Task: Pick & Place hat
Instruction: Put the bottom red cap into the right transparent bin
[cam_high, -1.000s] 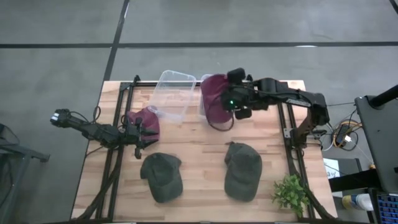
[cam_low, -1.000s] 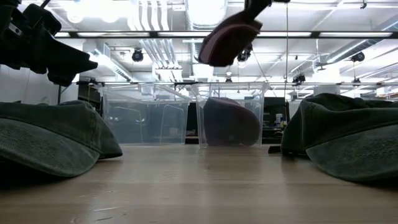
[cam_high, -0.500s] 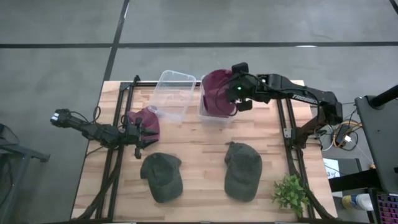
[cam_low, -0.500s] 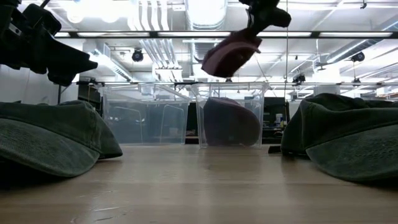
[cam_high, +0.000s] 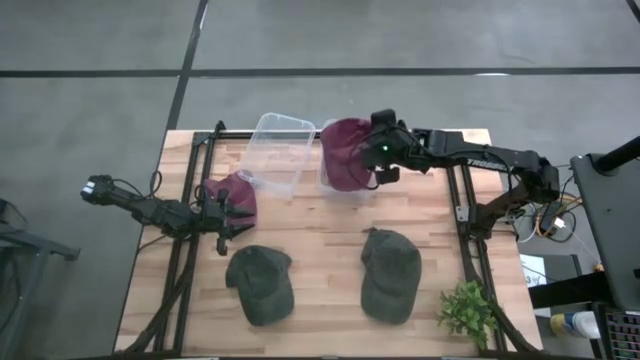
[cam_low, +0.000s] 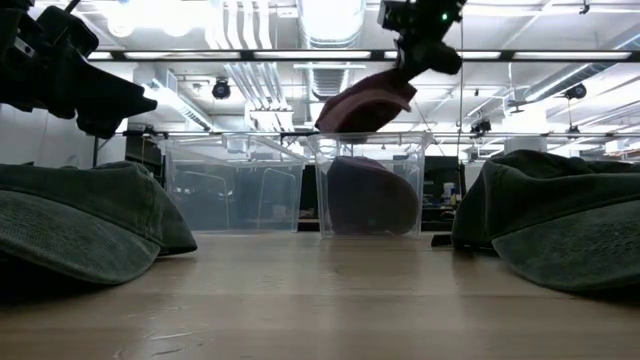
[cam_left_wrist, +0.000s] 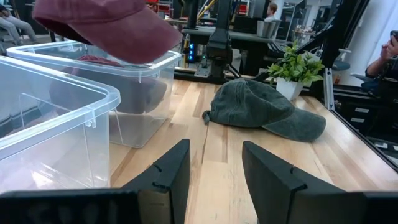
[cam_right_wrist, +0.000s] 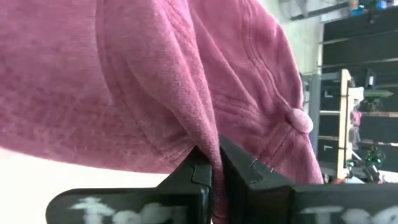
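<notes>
My right gripper (cam_high: 378, 152) (cam_low: 415, 55) is shut on a maroon hat (cam_high: 345, 155) (cam_low: 365, 100), which hangs just above the right clear bin (cam_high: 335, 190) (cam_low: 420, 160). A second maroon hat (cam_low: 370, 195) lies inside that bin. A third maroon hat (cam_high: 235, 192) rests on the table beside my left gripper (cam_high: 228, 214) (cam_left_wrist: 214, 177), which is open, raised over the table's left part and touches nothing. Two green hats (cam_high: 262, 283) (cam_high: 390, 273) lie crown up near the table's near edge. My right gripper pinches a bunched fold of the maroon hat's crown cloth (cam_right_wrist: 202, 140) between its two fingers, a little away from the top button (cam_right_wrist: 300, 120). The fingers come from above, slanting in from the table's right. The hat hangs tilted below them, lifted clear of the table.
An empty clear bin (cam_high: 280, 150) (cam_left_wrist: 56, 118) stands left of the right bin at the far edge. A small green plant (cam_high: 468, 312) (cam_left_wrist: 297, 65) sits at the near right corner. Bare wood (cam_high: 310, 230) lies between the bins and the green hats.
My right gripper has carried the maroon hat toward the far edge and lowered it, so the hat now hangs just over the right bin's rim instead of high above it. My left arm has kept still.
</notes>
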